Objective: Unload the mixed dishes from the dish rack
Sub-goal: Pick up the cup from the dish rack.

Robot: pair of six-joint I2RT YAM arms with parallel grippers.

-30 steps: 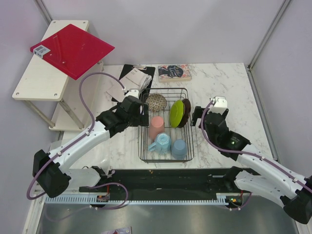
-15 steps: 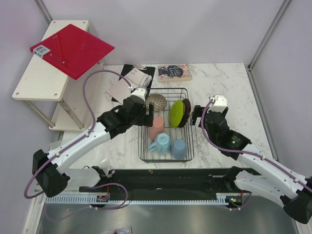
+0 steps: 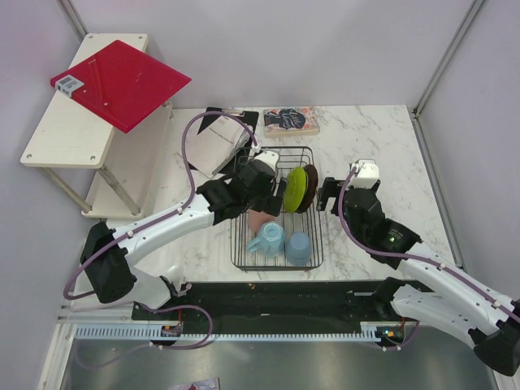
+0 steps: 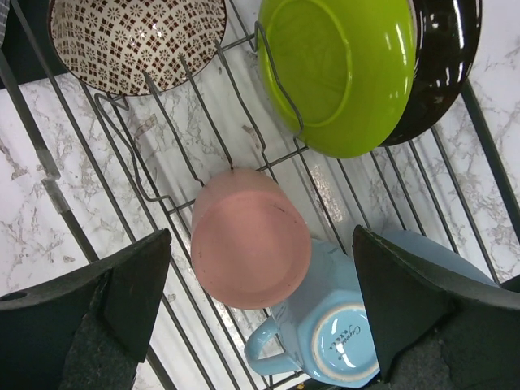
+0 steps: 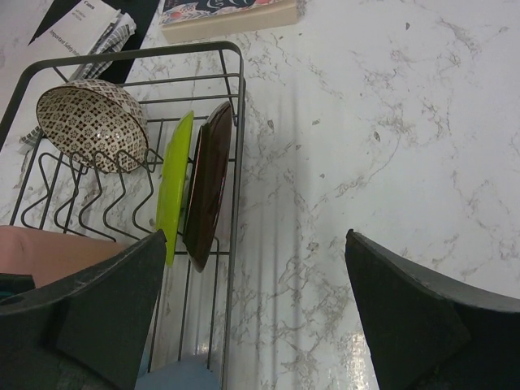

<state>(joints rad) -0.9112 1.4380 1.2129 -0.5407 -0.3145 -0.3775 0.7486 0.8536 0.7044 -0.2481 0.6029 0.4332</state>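
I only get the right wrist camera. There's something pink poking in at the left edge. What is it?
Observer: A pink cup, bottom up in the dish rack; the left wrist camera shows all of it.
Operator: Is somebody grabbing it?
Observer: Not yet. The left gripper hangs open above it, one finger on each side.
Operator: And the blue bit at the bottom?
Observer: A darker blue cup; a light blue mug sits beside it.
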